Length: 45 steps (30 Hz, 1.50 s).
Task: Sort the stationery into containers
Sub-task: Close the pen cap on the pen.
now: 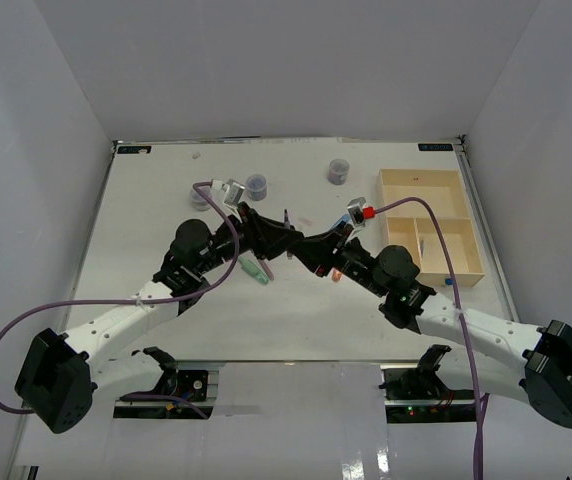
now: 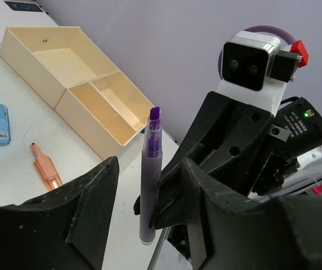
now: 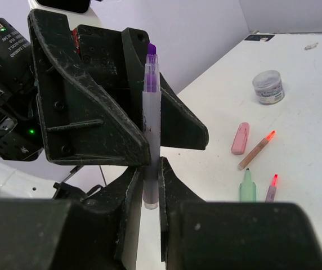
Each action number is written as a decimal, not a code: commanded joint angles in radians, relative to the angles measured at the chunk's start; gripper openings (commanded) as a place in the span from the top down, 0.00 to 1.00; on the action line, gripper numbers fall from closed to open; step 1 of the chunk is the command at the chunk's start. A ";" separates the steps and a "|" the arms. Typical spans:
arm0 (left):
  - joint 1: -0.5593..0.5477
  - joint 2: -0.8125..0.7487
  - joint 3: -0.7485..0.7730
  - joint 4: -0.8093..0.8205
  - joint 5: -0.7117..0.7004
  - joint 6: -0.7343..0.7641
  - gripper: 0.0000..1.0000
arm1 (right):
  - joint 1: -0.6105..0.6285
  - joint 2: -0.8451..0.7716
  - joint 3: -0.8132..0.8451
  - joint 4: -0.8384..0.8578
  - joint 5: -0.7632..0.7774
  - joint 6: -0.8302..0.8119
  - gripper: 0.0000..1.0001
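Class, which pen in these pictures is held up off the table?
The purple marker, upright in the right gripper; the green pen and orange pen lie flat on the table.

Overhead view, opposed wrist close-ups (shared pen (image 2: 148,163))

Your left gripper (image 1: 278,240) and right gripper (image 1: 311,252): meeting mid-table
Purple pen (image 1: 287,221): between them
Tray (image 1: 421,192): far right
Pots (image 1: 257,184): left of tray

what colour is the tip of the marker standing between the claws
Purple, on a pale lilac marker; clearest in the right wrist view.
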 commanded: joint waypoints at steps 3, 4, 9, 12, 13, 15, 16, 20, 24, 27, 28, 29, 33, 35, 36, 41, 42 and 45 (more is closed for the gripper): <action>-0.008 -0.015 -0.019 0.077 0.039 0.003 0.43 | 0.005 0.002 -0.007 0.104 -0.010 0.022 0.92; -0.006 -0.016 -0.025 0.081 0.042 0.002 0.44 | 0.003 0.002 -0.007 0.107 -0.007 0.023 0.92; -0.008 -0.019 -0.037 0.112 0.055 -0.006 0.49 | 0.003 0.011 -0.009 0.138 -0.007 0.034 0.92; -0.006 -0.013 -0.042 0.136 0.073 -0.024 0.49 | 0.003 0.020 -0.009 0.162 -0.008 0.040 0.92; -0.008 -0.010 -0.043 0.138 0.074 -0.026 0.50 | 0.003 0.025 -0.009 0.173 -0.008 0.040 0.92; -0.006 -0.006 -0.051 0.153 0.082 -0.029 0.54 | 0.003 0.025 -0.006 0.179 -0.011 0.040 0.92; -0.008 -0.006 -0.051 0.159 0.084 -0.034 0.56 | 0.003 0.029 -0.004 0.179 -0.013 0.040 0.92; -0.008 -0.007 -0.057 0.167 0.091 -0.034 0.66 | 0.003 0.028 -0.009 0.184 -0.016 0.037 0.92; -0.008 -0.016 -0.068 0.179 0.104 -0.027 0.77 | 0.003 0.018 -0.020 0.193 -0.017 0.037 0.92; -0.006 -0.018 -0.075 0.193 0.110 -0.030 0.83 | 0.002 0.012 -0.017 0.188 -0.019 0.035 0.92; -0.008 -0.016 -0.077 0.195 0.116 -0.029 0.87 | 0.003 0.011 -0.015 0.188 -0.019 0.035 0.92; -0.006 -0.018 -0.077 0.196 0.119 -0.029 0.89 | 0.002 0.011 -0.015 0.187 -0.020 0.034 0.91; -0.008 -0.028 -0.072 0.172 0.114 0.006 0.97 | 0.003 -0.003 -0.012 0.143 -0.010 0.008 0.74; -0.008 -0.042 -0.066 0.135 0.099 0.046 1.00 | 0.003 -0.015 -0.013 0.078 -0.005 -0.012 0.63; -0.008 -0.047 -0.065 0.120 0.093 0.060 1.00 | 0.003 -0.020 -0.017 0.078 -0.007 -0.023 0.58; -0.006 -0.081 -0.034 0.000 0.027 0.172 1.00 | -0.005 -0.051 -0.024 -0.057 0.006 -0.080 0.32; -0.003 -0.090 -0.025 -0.055 0.013 0.196 1.00 | -0.008 -0.061 -0.023 -0.080 0.012 -0.089 0.24; 0.017 -0.099 0.012 -0.185 -0.055 0.285 1.00 | -0.015 -0.074 -0.012 -0.196 0.038 -0.115 0.09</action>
